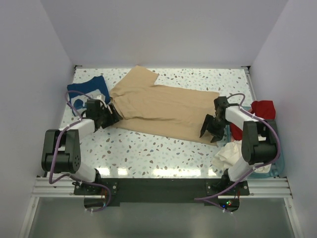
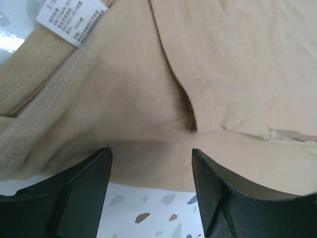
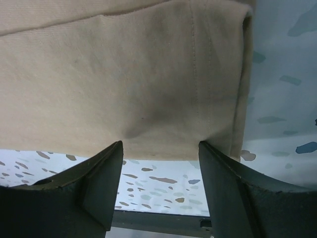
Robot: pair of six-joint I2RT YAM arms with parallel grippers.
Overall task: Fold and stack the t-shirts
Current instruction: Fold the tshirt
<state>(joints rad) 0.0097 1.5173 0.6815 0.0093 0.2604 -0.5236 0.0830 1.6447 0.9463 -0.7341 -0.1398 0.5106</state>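
A tan-beige t-shirt (image 1: 163,106) lies folded lengthwise across the middle of the table. My left gripper (image 1: 115,118) is at its left, collar end, and my right gripper (image 1: 210,131) is at its right, hem end. In the left wrist view my left gripper (image 2: 151,156) is open, the tan shirt's (image 2: 148,89) near edge lying just past its tips, with a white label (image 2: 72,17) further up. In the right wrist view my right gripper (image 3: 161,148) is open, its tips at the shirt's (image 3: 124,74) hem by the corner. A navy blue t-shirt (image 1: 86,89) lies at the far left.
A red t-shirt (image 1: 262,109) and a cream-white one (image 1: 229,154) sit at the right with a teal basket (image 1: 278,163). White walls close in the table on three sides. Speckled tabletop shows in front of the tan shirt.
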